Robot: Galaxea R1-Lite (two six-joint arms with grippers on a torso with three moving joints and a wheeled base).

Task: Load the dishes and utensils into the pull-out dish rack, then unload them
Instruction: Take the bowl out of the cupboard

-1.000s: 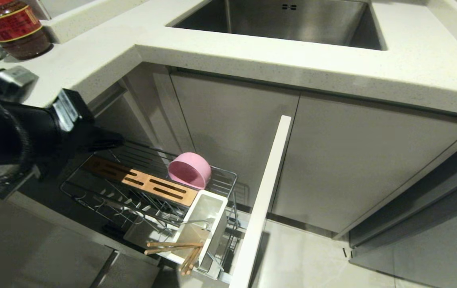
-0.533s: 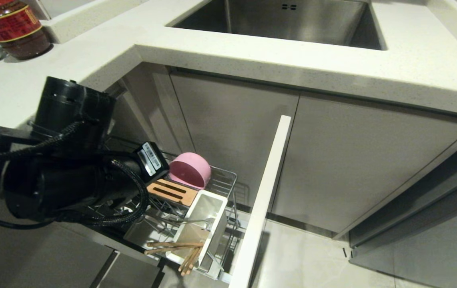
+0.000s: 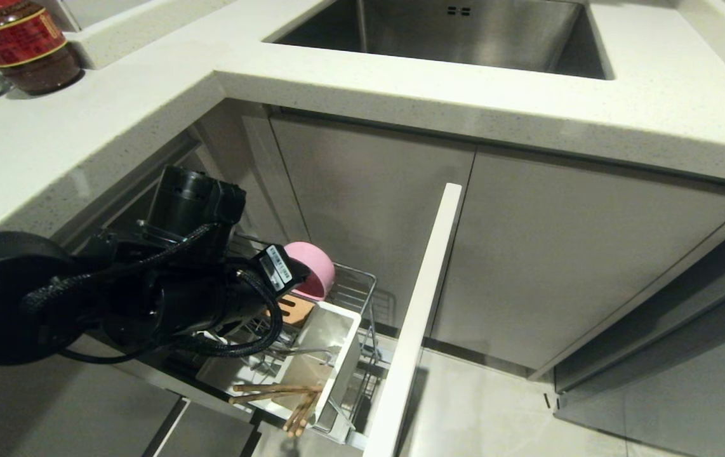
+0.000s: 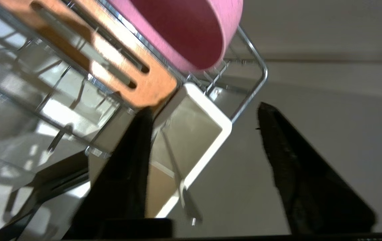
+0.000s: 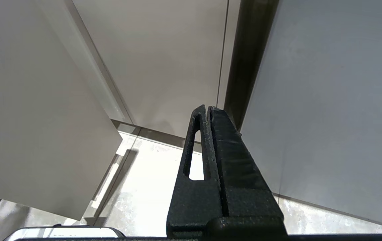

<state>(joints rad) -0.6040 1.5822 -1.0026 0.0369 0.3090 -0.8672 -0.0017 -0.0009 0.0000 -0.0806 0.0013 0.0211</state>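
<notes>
Left arm [image 3: 166, 298] reaches down into the pulled-out chrome wire dish rack [image 3: 362, 285], black wrist and cable loom covering most of the rack's left and middle. Left gripper [image 4: 204, 115] points at the rack's front corner, jaws spread apart, nothing between them. One finger [image 4: 127, 167] overlaps the white rectangular plastic utensil holder [image 4: 222, 129]; the other sits over the pale cabinet face.

Right gripper [image 5: 208, 110] hangs by the grey cabinet doors above the floor, fingers pressed together, empty.

Head view only: thin light-brown wooden chopsticks [image 3: 273, 388] lie across the holder's lower end, tips sticking out past it. The rack's pale flat front panel [image 3: 419, 317] stands edge-on beside the holder. Steel sink [image 3: 464, 32] and a red-lidded sauce jar [image 3: 19, 44] are up on the speckled white countertop [image 3: 527, 101].

Left wrist view: matte pink round bowl [image 4: 184, 30] stands on its side at the rack's back corner, against the end of the slotted wooden strip [image 4: 110, 63]; a silver metal fork [image 4: 174, 167] leans inside the holder. In the head view the arm hides part of the bowl and most of the strip.

Versus a second ago: the arm was up at the rack's far left edge, strip fully visible; it has since swung across and down to the holder. Bowl, chopsticks and holder unmoved.
</notes>
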